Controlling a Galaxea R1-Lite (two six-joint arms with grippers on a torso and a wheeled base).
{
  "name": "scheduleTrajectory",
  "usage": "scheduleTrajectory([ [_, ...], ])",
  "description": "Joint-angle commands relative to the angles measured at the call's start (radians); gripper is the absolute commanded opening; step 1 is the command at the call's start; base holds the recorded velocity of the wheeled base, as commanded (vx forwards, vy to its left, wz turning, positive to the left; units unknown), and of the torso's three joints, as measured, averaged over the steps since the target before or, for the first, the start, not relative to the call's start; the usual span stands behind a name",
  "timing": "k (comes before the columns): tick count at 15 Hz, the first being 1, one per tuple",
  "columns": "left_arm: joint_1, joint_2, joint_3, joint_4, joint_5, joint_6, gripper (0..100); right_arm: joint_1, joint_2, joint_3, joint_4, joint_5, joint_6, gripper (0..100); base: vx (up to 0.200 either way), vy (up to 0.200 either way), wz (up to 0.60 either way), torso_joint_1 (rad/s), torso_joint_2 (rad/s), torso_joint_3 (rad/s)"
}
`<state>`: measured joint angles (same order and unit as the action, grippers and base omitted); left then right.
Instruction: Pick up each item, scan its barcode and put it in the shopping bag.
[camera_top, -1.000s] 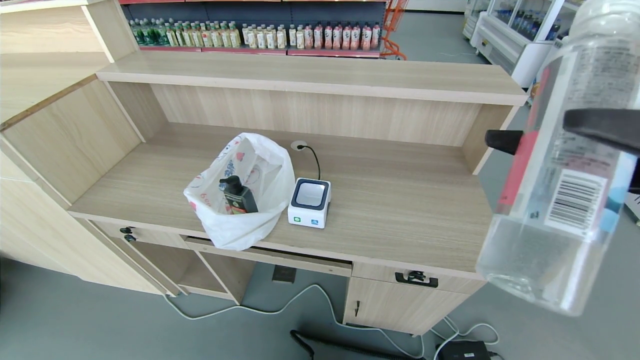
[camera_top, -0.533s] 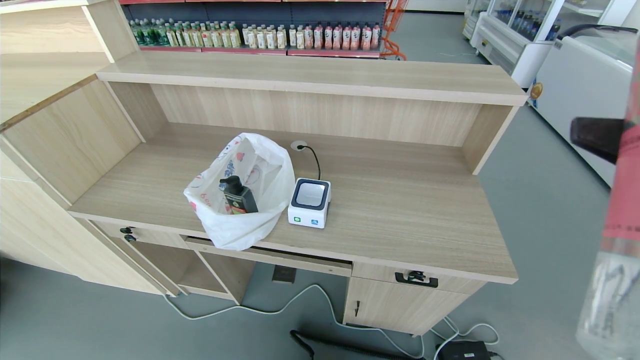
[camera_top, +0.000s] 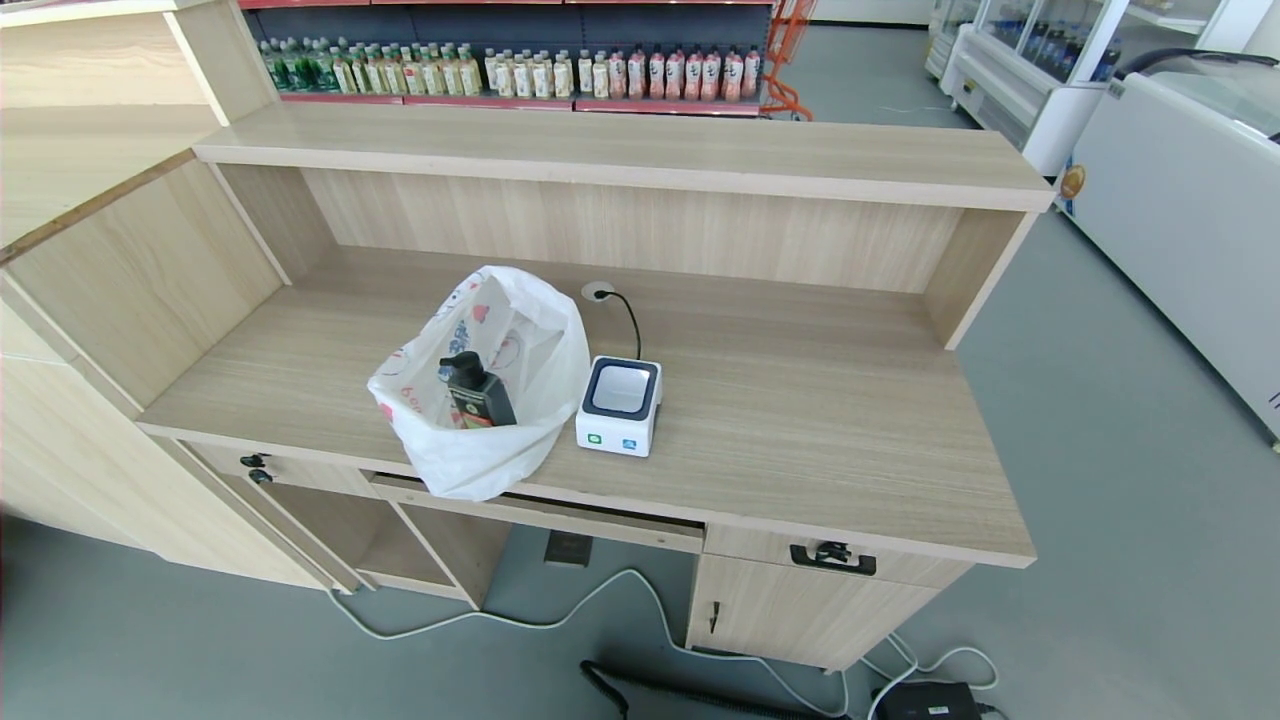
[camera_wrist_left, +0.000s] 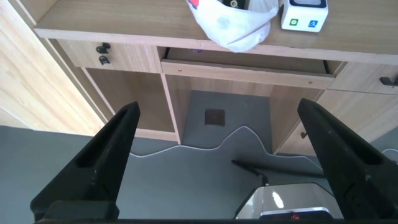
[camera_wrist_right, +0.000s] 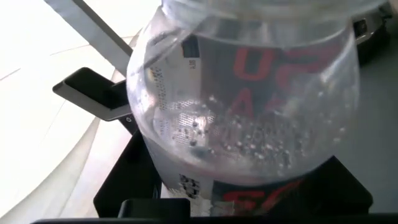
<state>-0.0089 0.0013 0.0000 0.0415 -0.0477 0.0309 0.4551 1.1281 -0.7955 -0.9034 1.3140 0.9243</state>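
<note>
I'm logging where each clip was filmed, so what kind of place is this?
Most likely a small shop's checkout: a wooden counter with a barcode scanner and shopping bag, shelves of bottled drinks behind it, and a freezer chest to one side.

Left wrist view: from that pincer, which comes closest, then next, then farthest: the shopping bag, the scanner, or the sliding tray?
From the left pincer:
1. sliding tray, jutting out under the counter, and shopping bag, sagging over the edge just above it: too close to call.
2. scanner, set farther back on top, at the bag's right.
</note>
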Motion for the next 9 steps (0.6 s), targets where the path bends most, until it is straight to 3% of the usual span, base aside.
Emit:
scheduleTrajectory([
  [1,0.000,0.000,0.000,0.000,0.000,0.000,100,0.002,-0.014,0.006,0.000,0.004,-0.001,0,0.000,0.000,0.00,0.000,0.00,0.000],
  [9,0.000,0.000,0.000,0.000,0.000,0.000,100,0.000,-0.031,0.019,0.001,0.024,-0.004,0,0.000,0.000,0.00,0.000,0.00,0.000],
])
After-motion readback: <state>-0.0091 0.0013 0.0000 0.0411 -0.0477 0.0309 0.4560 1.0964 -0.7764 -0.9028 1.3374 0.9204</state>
